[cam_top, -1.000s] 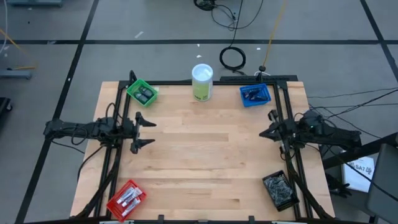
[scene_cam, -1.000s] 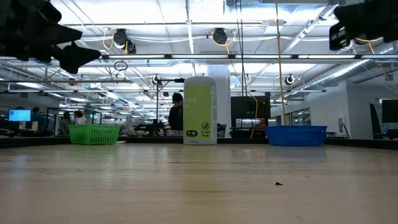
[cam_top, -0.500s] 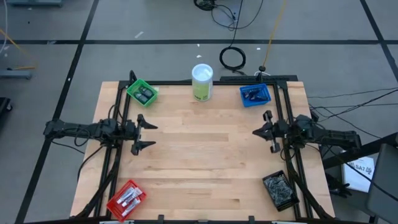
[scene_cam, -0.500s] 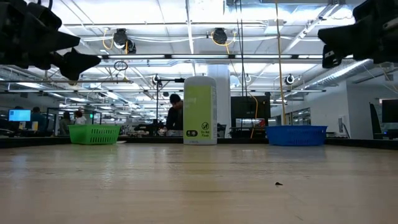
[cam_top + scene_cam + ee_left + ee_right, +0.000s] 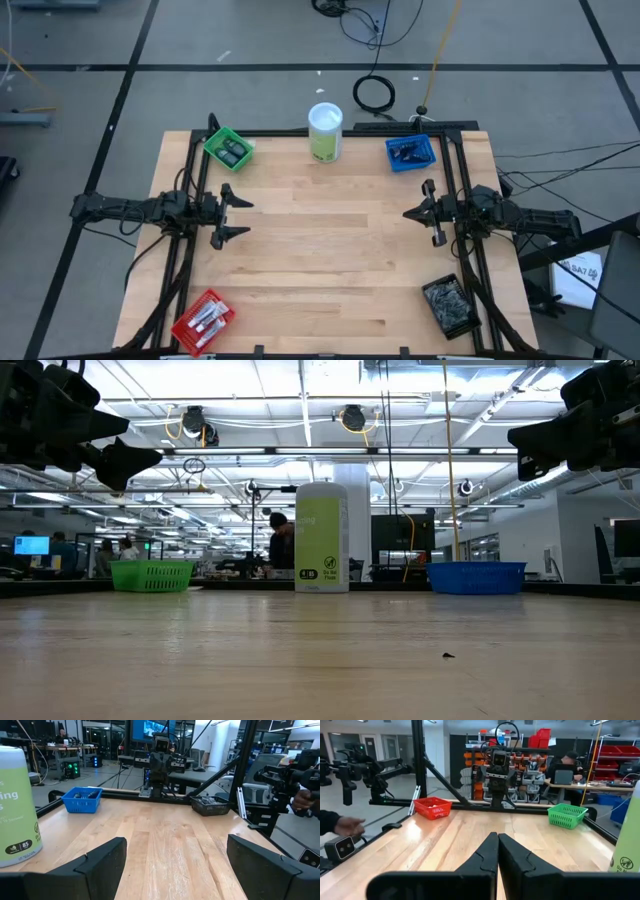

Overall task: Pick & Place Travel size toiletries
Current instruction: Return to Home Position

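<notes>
left of the canister (image 5: 325, 132), the left tool (image 5: 240, 213) is hovering with jaws splayed wide, gripping nothing. right of it, the right tool (image 5: 408, 212) is hovering, jaws pressed together, empty. toiletries (image 5: 408, 152) are lying in the blue bin (image 5: 391, 158) beside the canister.

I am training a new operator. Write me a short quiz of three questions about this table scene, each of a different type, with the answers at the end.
1. True or false: the left gripper is open and the right gripper is shut, and both hold nothing.
2. Which bin holds the white tubes? A. green B. red C. blue
3. Fill in: seen from above, the white-and-green canister stands between the green bin and the ___ bin.

Key
1. True.
2. B, the red bin.
3. Blue: the blue bin.
</notes>
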Robot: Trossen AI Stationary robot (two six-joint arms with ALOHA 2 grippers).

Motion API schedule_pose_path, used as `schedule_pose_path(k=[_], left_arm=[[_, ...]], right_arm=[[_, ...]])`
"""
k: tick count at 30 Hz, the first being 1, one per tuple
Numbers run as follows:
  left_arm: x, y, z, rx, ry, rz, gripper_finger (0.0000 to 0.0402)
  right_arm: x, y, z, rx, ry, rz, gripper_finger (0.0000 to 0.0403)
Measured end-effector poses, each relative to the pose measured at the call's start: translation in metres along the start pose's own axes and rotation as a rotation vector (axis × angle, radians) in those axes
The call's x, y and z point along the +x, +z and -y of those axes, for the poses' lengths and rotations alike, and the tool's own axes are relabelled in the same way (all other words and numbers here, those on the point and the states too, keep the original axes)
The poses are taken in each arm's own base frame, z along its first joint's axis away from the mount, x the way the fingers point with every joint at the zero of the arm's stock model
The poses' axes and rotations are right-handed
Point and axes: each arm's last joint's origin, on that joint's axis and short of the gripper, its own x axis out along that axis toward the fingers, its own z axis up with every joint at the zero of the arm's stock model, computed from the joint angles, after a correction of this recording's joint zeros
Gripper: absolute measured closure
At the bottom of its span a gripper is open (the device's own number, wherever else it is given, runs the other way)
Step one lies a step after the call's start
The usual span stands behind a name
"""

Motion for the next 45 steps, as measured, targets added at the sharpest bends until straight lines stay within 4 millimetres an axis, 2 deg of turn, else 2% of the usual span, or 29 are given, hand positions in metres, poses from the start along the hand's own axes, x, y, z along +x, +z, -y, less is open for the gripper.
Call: schedule_pose_path(k=[45], left_arm=[[0.0000,0.0001,0.0000,0.000,0.001,0.001,0.0064]], right_arm=[[0.0001,0.0024,0.0000,-0.006,0.002,0.028,0.0403]])
